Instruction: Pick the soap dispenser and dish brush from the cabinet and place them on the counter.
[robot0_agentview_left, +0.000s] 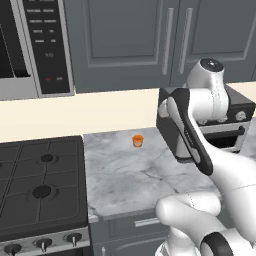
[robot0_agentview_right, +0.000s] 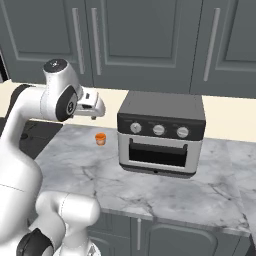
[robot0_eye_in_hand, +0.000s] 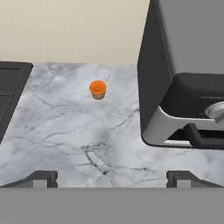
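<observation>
Cabinet (robot0_agentview_right: 145, 40), grey-blue panelled wall unit with long vertical metal handles: doors standing shut above the worktop.

Counter (robot0_agentview_left: 135, 175), grey-white veined marble slab over grey drawers: carrying a small orange cup (robot0_agentview_left: 138, 140) near its back edge and a black-and-silver toaster oven (robot0_agentview_right: 161, 134) with three dials toward its right back edge.

Gripper (robot0_eye_in_hand: 111, 178), two dark fingertips: hanging spread wide over the worktop's front area, gripping nothing.

Black gas stove (robot0_agentview_left: 40, 190): adjoining the worktop's left edge.

Black microwave (robot0_agentview_left: 35, 45): its panel lettering is too small to read.
</observation>
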